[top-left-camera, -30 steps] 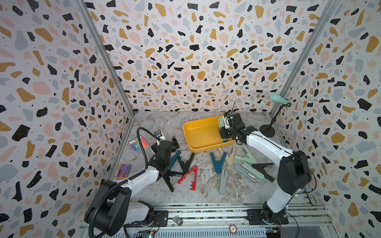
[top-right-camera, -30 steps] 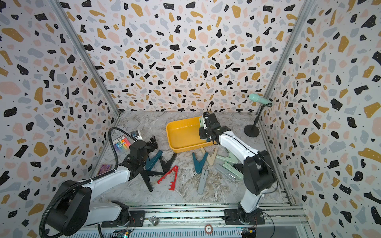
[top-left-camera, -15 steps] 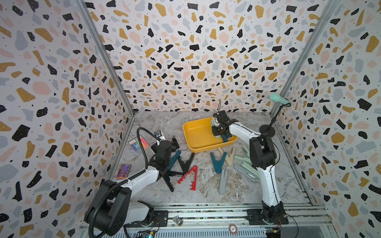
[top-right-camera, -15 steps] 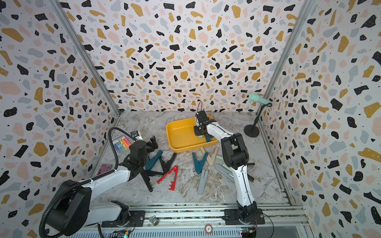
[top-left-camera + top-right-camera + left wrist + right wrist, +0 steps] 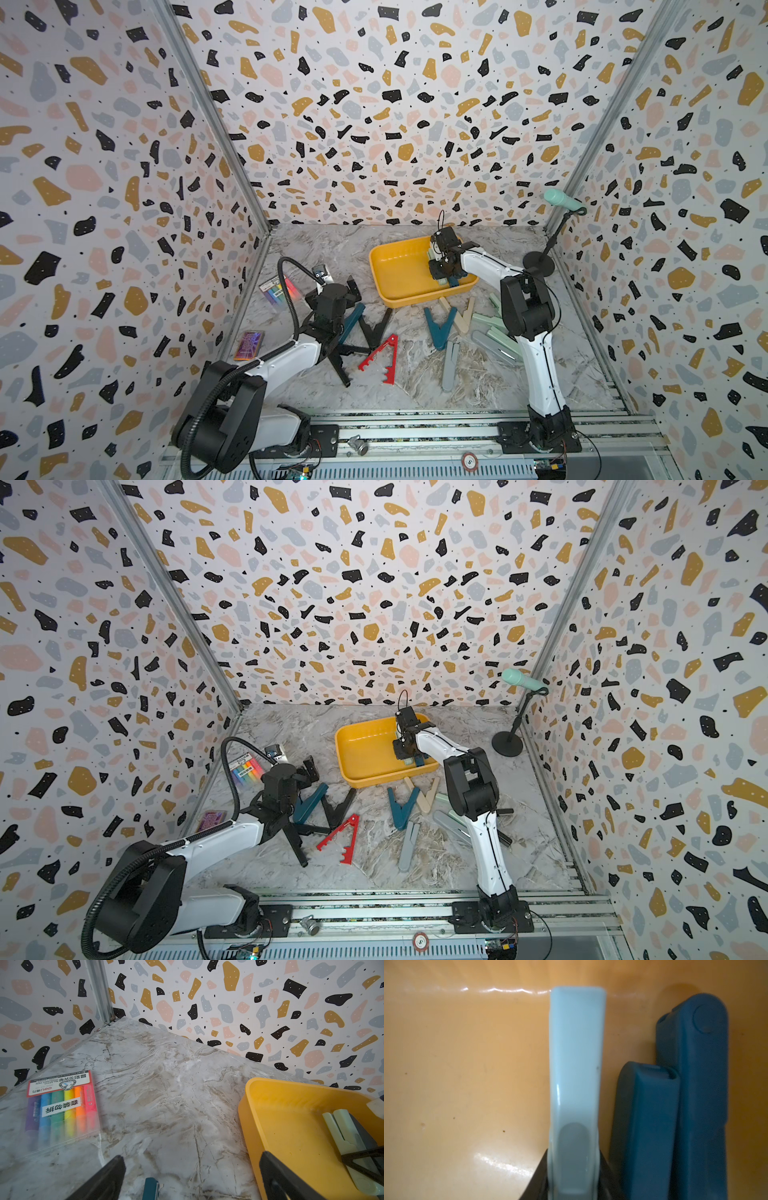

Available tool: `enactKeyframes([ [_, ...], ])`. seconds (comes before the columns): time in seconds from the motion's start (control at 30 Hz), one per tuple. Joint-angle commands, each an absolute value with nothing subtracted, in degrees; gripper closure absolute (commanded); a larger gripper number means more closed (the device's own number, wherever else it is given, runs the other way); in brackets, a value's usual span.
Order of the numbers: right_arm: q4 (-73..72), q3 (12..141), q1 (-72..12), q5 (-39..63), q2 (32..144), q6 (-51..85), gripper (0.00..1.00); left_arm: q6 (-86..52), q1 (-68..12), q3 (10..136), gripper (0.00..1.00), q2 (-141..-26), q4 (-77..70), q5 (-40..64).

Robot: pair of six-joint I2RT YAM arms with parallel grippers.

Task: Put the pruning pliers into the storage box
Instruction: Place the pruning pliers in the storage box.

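Observation:
The mustard-yellow storage box (image 5: pixel 395 270) (image 5: pixel 361 750) sits at the back middle of the marble floor. My right gripper (image 5: pixel 442 270) (image 5: pixel 574 1178) reaches down into its right end, shut on a pale mint pruning plier (image 5: pixel 577 1074) whose tip points at the box wall (image 5: pixel 467 991). Dark teal pliers (image 5: pixel 685 1105) lie in the box beside it. Several more pliers lie on the floor in front of the box: teal (image 5: pixel 353 322), black (image 5: pixel 376 328), red (image 5: pixel 380 353), a teal V (image 5: pixel 438 328), beige (image 5: pixel 459 316), grey (image 5: pixel 451 365). My left gripper (image 5: pixel 338 293) (image 5: pixel 192 1164) hangs open over a teal plier tip (image 5: pixel 150 1188), left of the box.
A rainbow highlighter packet (image 5: pixel 280 291) (image 5: pixel 60 1105) and a purple card (image 5: pixel 248 345) lie by the left wall. A mint microphone (image 5: pixel 563 199) on a black stand (image 5: pixel 538 264) occupies the back right corner. Terrazzo walls close in three sides.
My right gripper has carried the mint plier leftward and down into the box, and the arm's elbow has folded upright. The left arm has not moved.

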State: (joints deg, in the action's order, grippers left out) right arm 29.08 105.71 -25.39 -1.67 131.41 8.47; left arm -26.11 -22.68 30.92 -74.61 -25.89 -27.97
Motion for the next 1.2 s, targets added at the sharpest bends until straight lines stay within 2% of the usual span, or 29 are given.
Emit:
enactKeyframes([
  [0.0,30.8,106.0,-25.1,-2.8,130.6,8.9,0.90,-25.6,-22.9,32.3,0.01,-74.9,-26.7,-28.4],
  [0.33,31.9,107.6,-24.5,-3.8,132.5,9.5,0.84,-25.4,-22.9,32.3,0.01,-74.6,-26.5,-28.5],
  [0.6,31.4,107.9,-24.3,-3.4,133.1,9.6,0.74,-25.4,-22.9,32.3,0.01,-74.7,-26.5,-28.8],
  [1.17,30.8,108.9,-24.4,-3.5,133.4,10.0,0.62,-25.2,-22.9,32.7,0.01,-75.1,-26.0,-28.8],
])
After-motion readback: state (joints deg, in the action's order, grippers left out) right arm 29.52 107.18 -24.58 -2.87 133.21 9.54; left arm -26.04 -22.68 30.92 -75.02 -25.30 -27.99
